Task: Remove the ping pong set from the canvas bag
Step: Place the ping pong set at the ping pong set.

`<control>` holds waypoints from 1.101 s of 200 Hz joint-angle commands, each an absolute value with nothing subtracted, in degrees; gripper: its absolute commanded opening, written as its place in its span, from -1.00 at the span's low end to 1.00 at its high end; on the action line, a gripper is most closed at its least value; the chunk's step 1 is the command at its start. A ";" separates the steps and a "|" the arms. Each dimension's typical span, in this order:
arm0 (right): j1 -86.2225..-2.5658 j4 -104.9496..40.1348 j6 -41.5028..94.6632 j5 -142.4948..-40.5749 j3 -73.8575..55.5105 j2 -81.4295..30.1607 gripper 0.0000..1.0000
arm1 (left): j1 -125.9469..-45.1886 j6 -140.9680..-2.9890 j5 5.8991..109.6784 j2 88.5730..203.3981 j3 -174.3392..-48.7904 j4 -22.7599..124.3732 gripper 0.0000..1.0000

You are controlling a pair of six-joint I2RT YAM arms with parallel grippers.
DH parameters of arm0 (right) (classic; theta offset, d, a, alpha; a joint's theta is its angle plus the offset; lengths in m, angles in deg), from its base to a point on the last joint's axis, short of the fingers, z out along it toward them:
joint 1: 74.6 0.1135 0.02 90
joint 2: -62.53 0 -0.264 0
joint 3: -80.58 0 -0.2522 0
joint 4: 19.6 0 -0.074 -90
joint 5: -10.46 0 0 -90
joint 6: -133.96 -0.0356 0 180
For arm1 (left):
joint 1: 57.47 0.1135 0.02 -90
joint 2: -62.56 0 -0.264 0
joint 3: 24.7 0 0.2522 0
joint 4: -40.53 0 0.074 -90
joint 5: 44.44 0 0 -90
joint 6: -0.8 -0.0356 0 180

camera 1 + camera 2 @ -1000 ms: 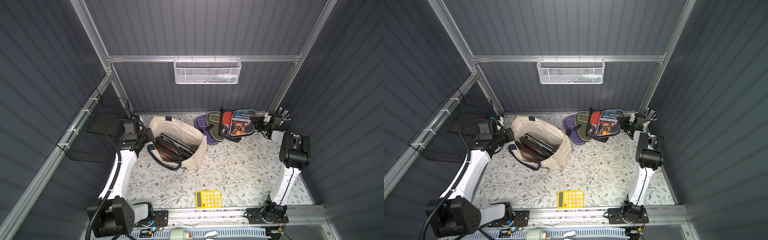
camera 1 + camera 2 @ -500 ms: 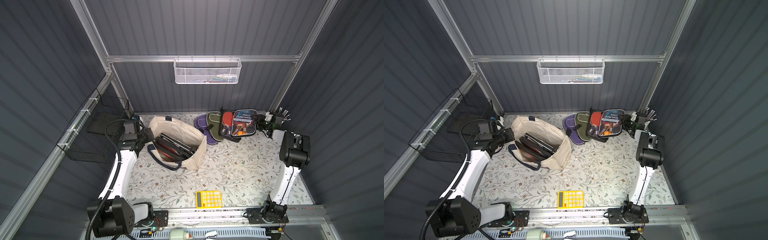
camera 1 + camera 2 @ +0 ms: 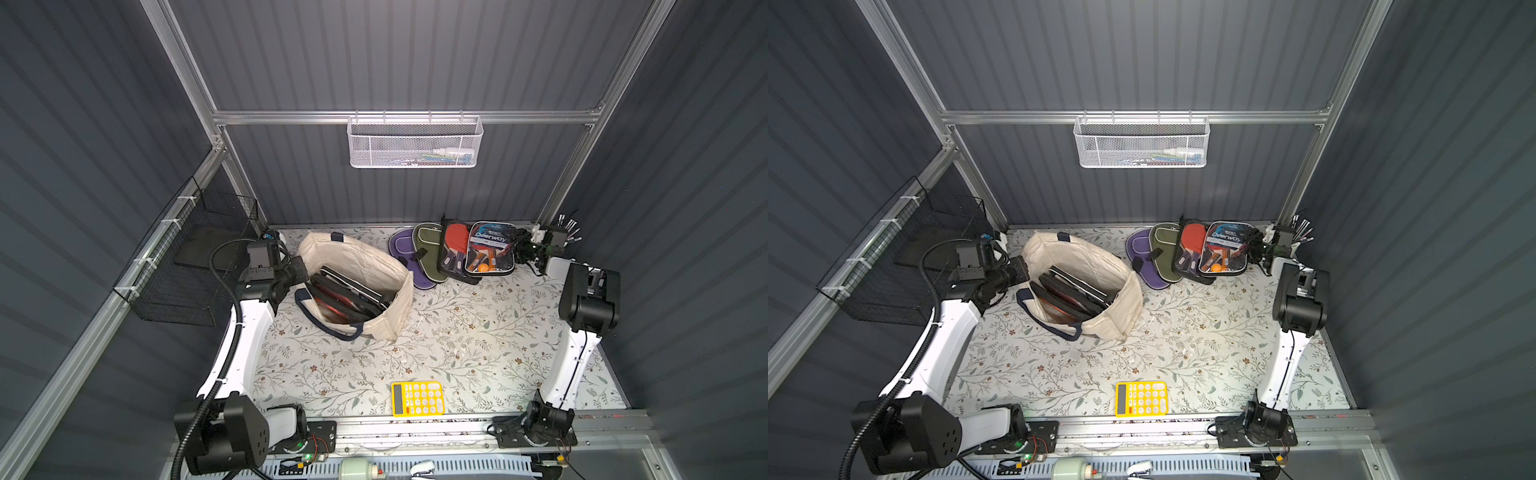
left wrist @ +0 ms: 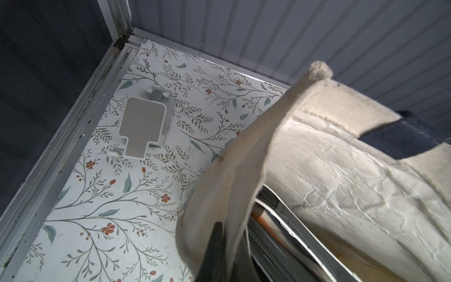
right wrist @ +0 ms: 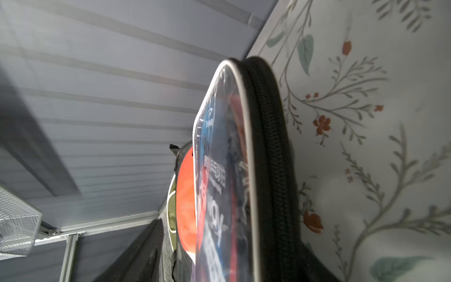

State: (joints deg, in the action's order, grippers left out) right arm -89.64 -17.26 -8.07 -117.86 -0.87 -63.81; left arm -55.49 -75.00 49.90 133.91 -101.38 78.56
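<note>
Movement since the earlier frames is slight: the ping pong set (image 3: 490, 249) stands much where it stood, propped on edge just beside the right claw (image 3: 524, 250), on its side toward the other arm, and leaning on the paddle cases (image 3: 426, 245) on the bench (image 3: 457, 332). That claw is apart; whether it is still opening cannot be told. The left claw (image 3: 300, 266) is clamped on the rim of the canvas bag (image 3: 386, 266) directly before it. Judged status: the set is out of the bag, and only release and withdrawal remain. Further zipped cases (image 3: 349, 291) lie inside the bag.
</note>
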 commanded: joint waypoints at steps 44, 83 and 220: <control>-87.45 -32.26 2.67 -111.34 6.34 -65.21 0.55 | -55.10 -74.96 50.61 133.41 -101.43 78.11 -1.00; -86.10 -39.17 6.45 -107.49 9.91 -65.84 0.59 | -55.10 -74.95 50.65 133.14 -101.39 78.13 -1.00; -84.96 -52.43 10.82 -95.85 15.30 -63.99 0.98 | -55.10 -75.05 50.66 132.78 -101.26 78.15 -1.00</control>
